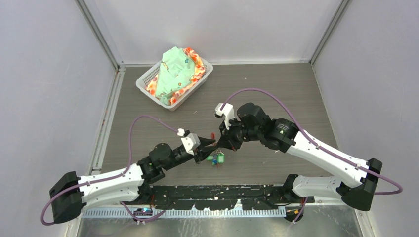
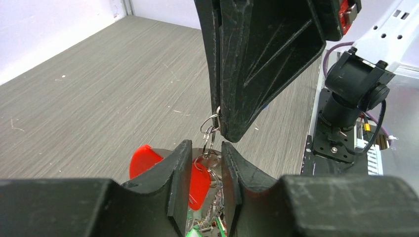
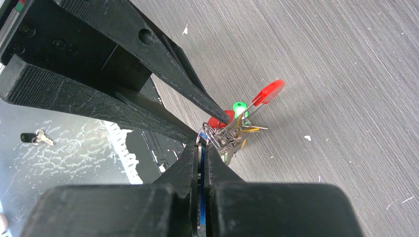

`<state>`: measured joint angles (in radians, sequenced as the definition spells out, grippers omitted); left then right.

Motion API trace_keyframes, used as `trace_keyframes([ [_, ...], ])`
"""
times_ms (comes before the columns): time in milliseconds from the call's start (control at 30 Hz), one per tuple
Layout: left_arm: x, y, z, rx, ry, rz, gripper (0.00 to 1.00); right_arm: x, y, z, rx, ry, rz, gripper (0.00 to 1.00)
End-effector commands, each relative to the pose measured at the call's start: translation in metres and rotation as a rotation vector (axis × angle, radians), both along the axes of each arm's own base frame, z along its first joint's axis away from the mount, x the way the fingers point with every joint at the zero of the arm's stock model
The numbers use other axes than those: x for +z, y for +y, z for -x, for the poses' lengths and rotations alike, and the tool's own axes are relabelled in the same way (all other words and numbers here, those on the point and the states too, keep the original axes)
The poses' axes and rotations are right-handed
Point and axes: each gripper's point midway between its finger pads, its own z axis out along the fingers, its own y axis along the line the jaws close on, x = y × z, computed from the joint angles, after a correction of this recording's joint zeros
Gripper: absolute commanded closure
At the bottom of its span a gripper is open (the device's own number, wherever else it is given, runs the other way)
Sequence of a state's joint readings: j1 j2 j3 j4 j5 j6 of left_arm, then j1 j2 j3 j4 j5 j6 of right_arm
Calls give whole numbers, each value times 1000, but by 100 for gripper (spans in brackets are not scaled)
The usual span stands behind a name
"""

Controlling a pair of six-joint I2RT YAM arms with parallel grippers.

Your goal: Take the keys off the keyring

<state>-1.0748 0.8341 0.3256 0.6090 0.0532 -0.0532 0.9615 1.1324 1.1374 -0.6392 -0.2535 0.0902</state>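
The keys (image 1: pixel 216 159) hang as a bunch with green, blue, yellow and red tags between my two grippers, well above the table. My left gripper (image 1: pixel 206 148) is partly open at the bunch's top. In its wrist view its jaws (image 2: pixel 206 153) are apart, with the keyring (image 2: pixel 210 127) and a red tag (image 2: pixel 200 182) beyond them. My right gripper (image 1: pixel 220 144) meets it from the right. In its wrist view it (image 3: pixel 201 145) is shut on a blue-tagged key, a blue strip showing between the jaws. The bunch (image 3: pixel 232 132) sits just past its tips, with a green tag (image 3: pixel 239 106) and a red tag (image 3: pixel 269 91).
A white basket (image 1: pixel 148 79) with green and orange cloth (image 1: pixel 175 74) stands at the back left. A small loose key with a dark head (image 3: pixel 35 137) lies on the metal strip by the arm bases. Walls close the table on three sides.
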Motion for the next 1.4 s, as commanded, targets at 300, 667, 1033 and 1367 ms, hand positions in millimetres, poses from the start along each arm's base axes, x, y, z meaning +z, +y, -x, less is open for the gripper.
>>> trace_keyframes([
  [300, 27, -7, 1, -47, -16, 73, 95, 26, 11, 2, 21, -19, -84, 99],
  [667, 12, -5, 4, -57, -6, 71, 100, 7, -9, -22, -152, -16, 23, 99],
  [1033, 9, 1, 3, -33, -29, 89, 100, -22, -28, -44, -301, 75, 103, 99],
  [1367, -4, 0, -1, -15, 10, 60, 89, -1, -29, -58, -291, -15, 124, 99],
])
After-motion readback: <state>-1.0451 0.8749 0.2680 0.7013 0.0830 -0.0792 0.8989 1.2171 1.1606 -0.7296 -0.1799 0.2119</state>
